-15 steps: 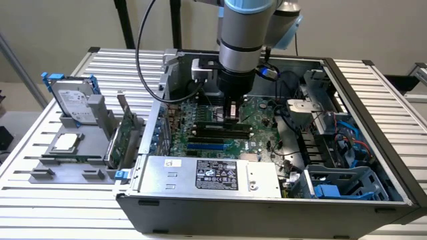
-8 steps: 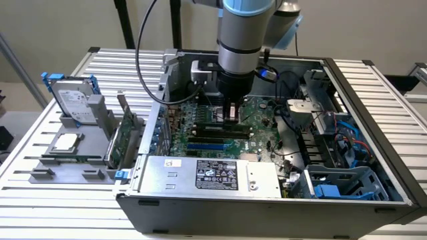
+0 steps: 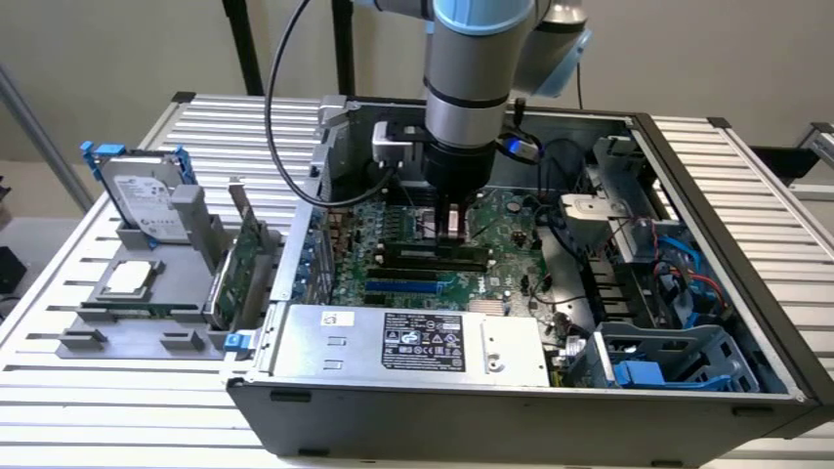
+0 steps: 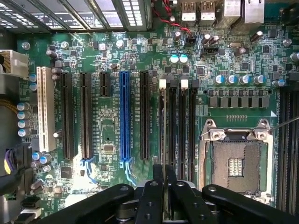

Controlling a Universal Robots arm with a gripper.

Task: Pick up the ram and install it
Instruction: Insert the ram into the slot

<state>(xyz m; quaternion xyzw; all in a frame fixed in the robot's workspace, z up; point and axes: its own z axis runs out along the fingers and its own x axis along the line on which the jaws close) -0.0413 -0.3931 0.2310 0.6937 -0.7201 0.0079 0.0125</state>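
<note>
i have the gripper (image 4: 163, 186) clamped on the ram (image 4: 163, 135), standing edge-on above the memory slots (image 4: 180, 126) beside the cpu socket (image 4: 237, 163). it looks light, stiff and fragile; best held by its long edges.

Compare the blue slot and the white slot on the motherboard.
The blue slot is narrow; the white slot is wider. The blue slot sits between black slots; the white slot lies at the row's end, with a black slot on one side alone. Both are empty and run parallel.
</note>
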